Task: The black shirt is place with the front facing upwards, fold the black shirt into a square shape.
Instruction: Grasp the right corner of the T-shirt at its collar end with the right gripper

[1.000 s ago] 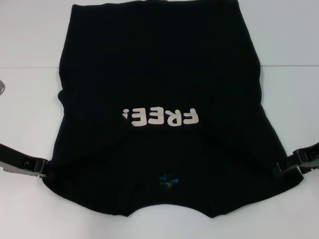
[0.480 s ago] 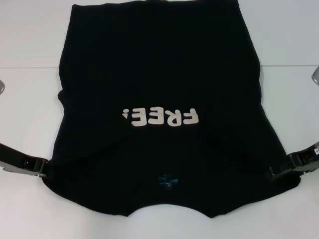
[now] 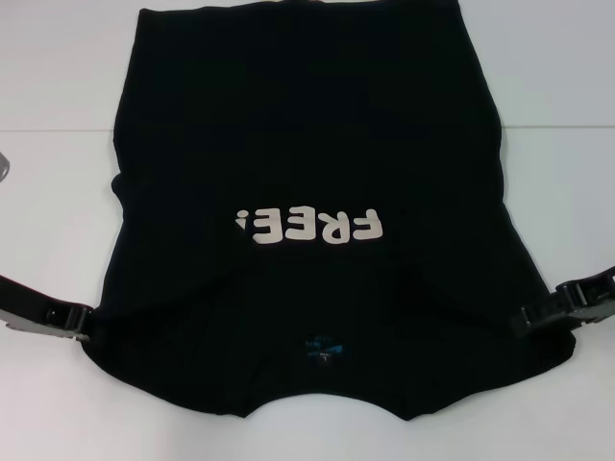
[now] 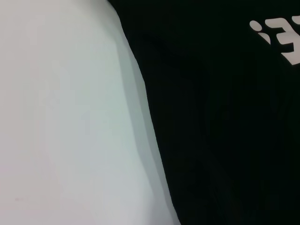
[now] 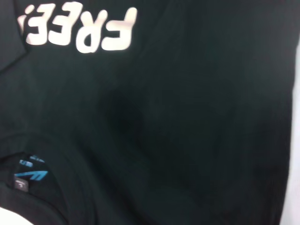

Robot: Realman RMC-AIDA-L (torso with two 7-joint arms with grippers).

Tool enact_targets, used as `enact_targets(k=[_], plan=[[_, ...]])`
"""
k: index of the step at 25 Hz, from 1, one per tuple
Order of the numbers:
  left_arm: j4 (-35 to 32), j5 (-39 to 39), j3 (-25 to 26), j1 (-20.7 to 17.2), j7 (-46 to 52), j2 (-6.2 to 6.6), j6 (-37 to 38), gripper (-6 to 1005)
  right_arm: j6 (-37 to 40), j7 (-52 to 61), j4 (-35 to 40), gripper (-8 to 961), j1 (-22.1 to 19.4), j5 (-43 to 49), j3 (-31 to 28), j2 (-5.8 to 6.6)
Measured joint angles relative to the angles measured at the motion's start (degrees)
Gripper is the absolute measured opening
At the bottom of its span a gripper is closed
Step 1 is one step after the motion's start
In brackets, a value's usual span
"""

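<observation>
The black shirt lies flat on the white table, front up, collar toward me. Its white "FREE!" lettering reads upside down, and the blue neck label sits near the front edge. Both sleeves look folded in over the body. My left gripper is at the shirt's near left edge, low on the table. My right gripper is at the near right shoulder edge, touching the cloth. The left wrist view shows the shirt's edge on the table. The right wrist view shows the lettering and the label.
A grey object pokes in at the far left edge. A seam line crosses the table behind the shirt's middle. The shirt's hem runs out of the head view at the back. Bare table lies on both sides.
My right gripper has moved inward onto the shirt's right shoulder edge and now sits slightly higher. The left gripper and the shirt have not visibly moved.
</observation>
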State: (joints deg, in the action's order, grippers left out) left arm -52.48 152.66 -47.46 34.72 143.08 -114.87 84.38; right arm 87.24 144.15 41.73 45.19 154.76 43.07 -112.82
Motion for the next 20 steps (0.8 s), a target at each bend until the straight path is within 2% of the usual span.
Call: enact_targets(k=[11, 20], plan=[[0.01, 0.0, 0.0, 0.14, 0.01, 0.0, 0.0, 26, -1.97, 0.46, 0.0, 927, -0.77, 2.38, 0.18, 0.66], [0.0, 0.0, 0.09, 0.25, 0.05, 0.07, -0.01, 26, -2.11, 0.07, -0.19, 927, -0.69, 2.48, 0.49, -0.01]])
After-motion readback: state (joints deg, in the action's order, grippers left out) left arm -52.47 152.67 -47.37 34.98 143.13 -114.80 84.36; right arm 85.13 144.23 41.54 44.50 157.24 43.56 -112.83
